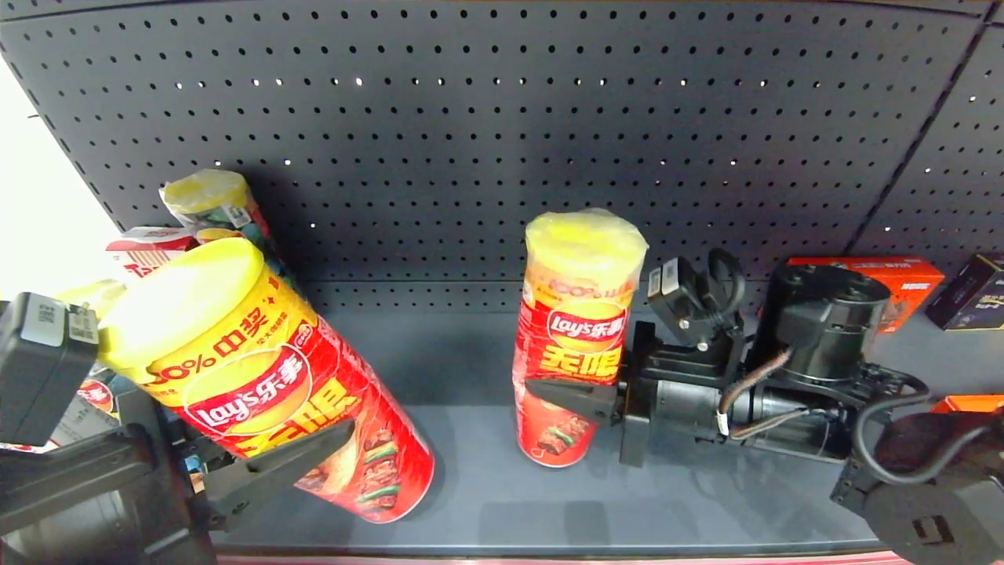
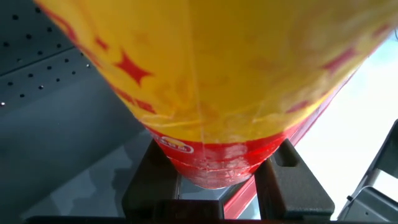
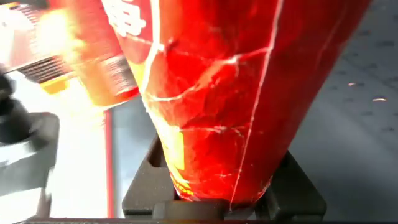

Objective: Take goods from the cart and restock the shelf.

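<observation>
- Left gripper (image 2: pixel 217 165): pinching the tilted canister (image 1: pixel 274 377) across its lower body. The lid leans toward the wrist and the base hangs low over the shelf deck (image 1: pixel 486 486).
- Right gripper (image 3: pixel 224 168): clamped on the upright canister (image 1: pixel 576 329), whose base appears seated on the deck directly ahead of the fingers.
- Risk: if released at this lean, the tilted canister would likely topple or roll off the front lip.
- Risk: the glossy wrap gives poor friction, so it may slip between the pads.
- Risk: an uneven release could tip the tall, narrow upright canister.
- Materials: rigid cylinders in crinkled, shiny film with yellow lids; matt perforated metal back panel (image 1: pixel 502 118).
</observation>
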Motion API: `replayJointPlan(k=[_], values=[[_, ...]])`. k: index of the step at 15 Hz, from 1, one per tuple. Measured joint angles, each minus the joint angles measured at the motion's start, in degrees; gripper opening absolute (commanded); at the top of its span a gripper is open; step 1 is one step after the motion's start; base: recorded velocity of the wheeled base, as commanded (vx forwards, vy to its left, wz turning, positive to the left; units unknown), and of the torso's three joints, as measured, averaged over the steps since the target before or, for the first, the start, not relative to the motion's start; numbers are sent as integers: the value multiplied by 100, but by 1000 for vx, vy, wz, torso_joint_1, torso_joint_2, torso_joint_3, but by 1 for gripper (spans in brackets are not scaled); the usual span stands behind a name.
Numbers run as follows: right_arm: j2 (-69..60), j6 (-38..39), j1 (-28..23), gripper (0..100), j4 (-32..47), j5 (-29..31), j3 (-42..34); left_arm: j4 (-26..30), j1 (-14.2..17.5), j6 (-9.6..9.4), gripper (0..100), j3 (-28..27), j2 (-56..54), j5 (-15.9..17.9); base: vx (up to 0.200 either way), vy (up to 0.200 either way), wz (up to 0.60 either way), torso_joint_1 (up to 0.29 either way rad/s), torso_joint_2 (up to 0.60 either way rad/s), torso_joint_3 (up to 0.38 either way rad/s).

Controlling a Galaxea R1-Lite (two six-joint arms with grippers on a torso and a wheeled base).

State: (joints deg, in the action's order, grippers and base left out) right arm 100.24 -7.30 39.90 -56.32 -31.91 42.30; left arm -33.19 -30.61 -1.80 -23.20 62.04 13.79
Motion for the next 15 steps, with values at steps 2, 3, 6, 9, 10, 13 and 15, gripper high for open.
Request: replayJointPlan(k=[2, 3, 6, 9, 10, 13, 15], values=[[-157, -20, 124, 0, -52, 263, -344, 0, 2, 0, 0, -63, 67, 2, 0, 0, 0, 0, 0, 0], [-195, -30, 150, 0, -55, 288, -451, -2, 2, -2, 0, -85, 96, 2, 0, 0, 0, 0, 0, 0], [-197, -41, 183, 0, -307, 302, -673, 0, 7, 0, 0, -102, 144, 0, 0, 0, 0, 0, 0, 0], [-55, -41, 191, 0, -619, 340, -769, 0, 46, -2, 0, -105, 160, 0, 0, 0, 0, 0, 0, 0], [-11, -46, 191, 0, -674, 340, -820, 0, 62, -2, 0, -105, 160, 2, 0, 0, 0, 0, 0, 0], [83, -50, 191, 0, -696, 338, -877, 0, 73, -2, 0, -96, 161, 2, 0, 0, 0, 0, 0, 0], [182, -52, 191, 0, -802, 343, -885, -2, 73, -2, 0, -96, 161, 9, 0, 0, 0, 0, 0, 0]])
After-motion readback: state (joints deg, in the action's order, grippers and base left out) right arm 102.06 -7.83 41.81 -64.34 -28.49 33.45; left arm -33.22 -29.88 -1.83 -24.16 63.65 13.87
